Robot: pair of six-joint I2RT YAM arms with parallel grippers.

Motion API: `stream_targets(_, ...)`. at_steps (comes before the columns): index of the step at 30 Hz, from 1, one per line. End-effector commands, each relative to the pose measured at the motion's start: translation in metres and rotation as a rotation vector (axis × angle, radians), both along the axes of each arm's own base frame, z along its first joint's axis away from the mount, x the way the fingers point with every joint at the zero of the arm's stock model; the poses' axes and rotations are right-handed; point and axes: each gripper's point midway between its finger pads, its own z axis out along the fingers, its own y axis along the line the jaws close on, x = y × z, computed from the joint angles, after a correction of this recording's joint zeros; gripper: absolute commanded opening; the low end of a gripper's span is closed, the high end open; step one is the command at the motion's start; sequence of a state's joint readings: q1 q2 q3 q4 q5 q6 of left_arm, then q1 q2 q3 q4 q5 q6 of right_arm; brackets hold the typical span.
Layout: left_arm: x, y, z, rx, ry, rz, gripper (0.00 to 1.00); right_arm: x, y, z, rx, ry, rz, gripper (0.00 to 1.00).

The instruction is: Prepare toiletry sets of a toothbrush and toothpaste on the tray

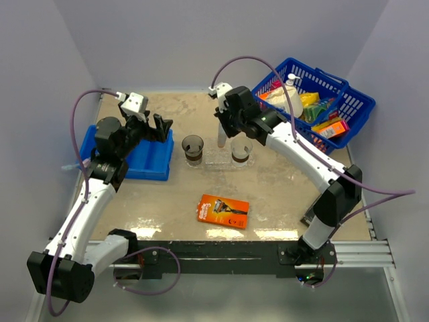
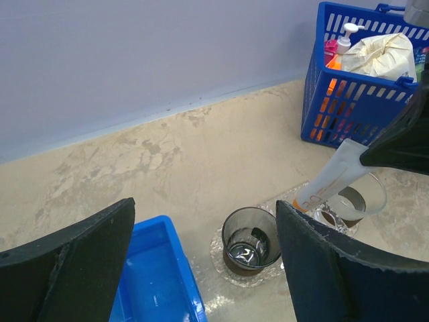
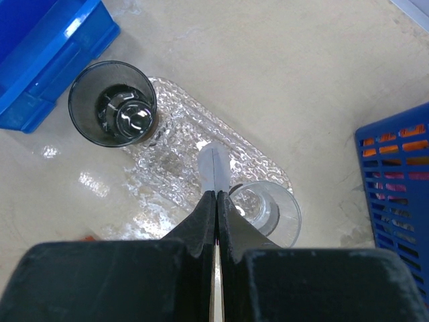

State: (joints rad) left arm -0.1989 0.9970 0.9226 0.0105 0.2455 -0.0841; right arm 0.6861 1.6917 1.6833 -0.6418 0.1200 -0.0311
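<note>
The clear tray (image 1: 216,161) lies mid-table. A dark translucent cup (image 1: 192,149) stands on its left end and a clear cup (image 1: 241,150) on its right end. My right gripper (image 1: 223,121) is shut on a flat whitish toothpaste tube (image 1: 220,138) and holds it upright over the tray, between the cups and close to the clear one. In the right wrist view, the tube (image 3: 213,168) sticks out past the shut gripper (image 3: 216,194). My left gripper (image 2: 206,204) is open and empty over the blue bin's right edge, left of the dark cup (image 2: 251,240). No toothbrush is in view.
A blue compartment bin (image 1: 144,159) sits left of the tray. A blue wire basket (image 1: 322,100) full of toiletries stands at the back right. An orange razor pack (image 1: 223,210) lies near the table's front edge.
</note>
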Motion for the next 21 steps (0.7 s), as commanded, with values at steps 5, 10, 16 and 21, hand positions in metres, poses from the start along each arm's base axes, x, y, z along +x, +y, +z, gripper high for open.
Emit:
stream_targets(5,0.002,0.003,0.007,0.021,-0.035,0.01,0.89,0.014,0.002,0.028,0.023,-0.097,-0.016,0.0)
stream_targets(10,0.003,0.003,0.007,0.022,-0.034,0.012,0.89,0.016,0.002,0.022,0.011,-0.098,-0.023,0.0)
stream_targets(16,0.003,0.004,0.007,0.025,-0.036,0.013,0.89,0.02,0.002,0.015,-0.001,-0.093,-0.025,0.0)
stream_targets(21,0.003,0.004,0.006,0.026,-0.033,0.015,0.89,0.02,0.004,0.009,-0.004,-0.086,-0.021,0.0)
